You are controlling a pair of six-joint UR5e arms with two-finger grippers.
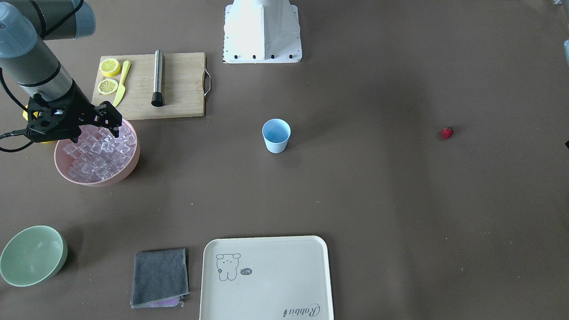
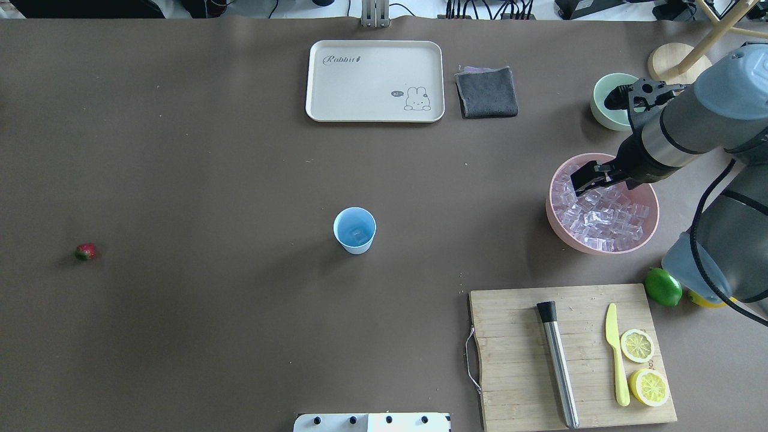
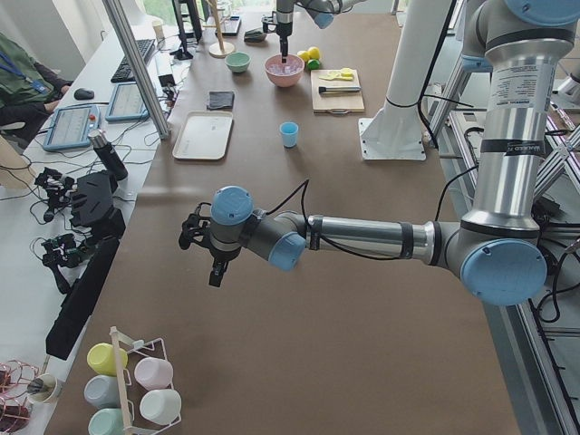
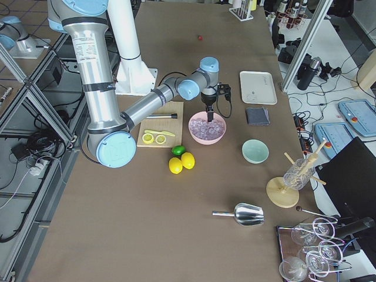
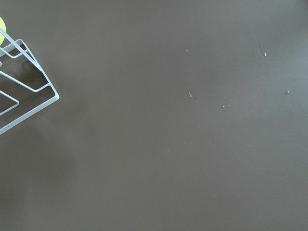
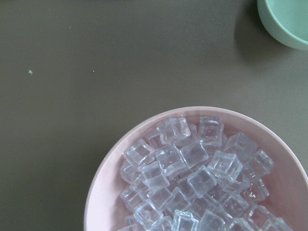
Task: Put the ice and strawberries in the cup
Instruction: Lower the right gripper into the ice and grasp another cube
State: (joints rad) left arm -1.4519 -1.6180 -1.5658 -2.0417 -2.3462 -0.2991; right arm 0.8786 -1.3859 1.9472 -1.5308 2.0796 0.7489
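The light-blue cup (image 2: pixel 354 230) stands upright mid-table, with a pale cube-like shape at its bottom. The ice (image 2: pixel 606 219) fills a pink bowl (image 2: pixel 555 216) at the table's right. My right gripper (image 2: pixel 591 180) hangs over the bowl's far-left part, just above the cubes; it is open. The right wrist view looks down on the ice (image 6: pixel 192 178) and shows no fingers. A single red strawberry (image 2: pixel 85 251) lies far left on the bare table. My left gripper (image 3: pixel 215 270) hovers over the table's left end, away from everything; its state is unclear.
A cutting board (image 2: pixel 516 360) near my base carries lemon slices, a yellow knife and a steel muddler. Beyond the pink bowl are a green bowl (image 2: pixel 602 114), a grey cloth (image 2: pixel 486 91) and a cream tray (image 2: pixel 375 81). A lime (image 2: pixel 663 287) lies beside the board.
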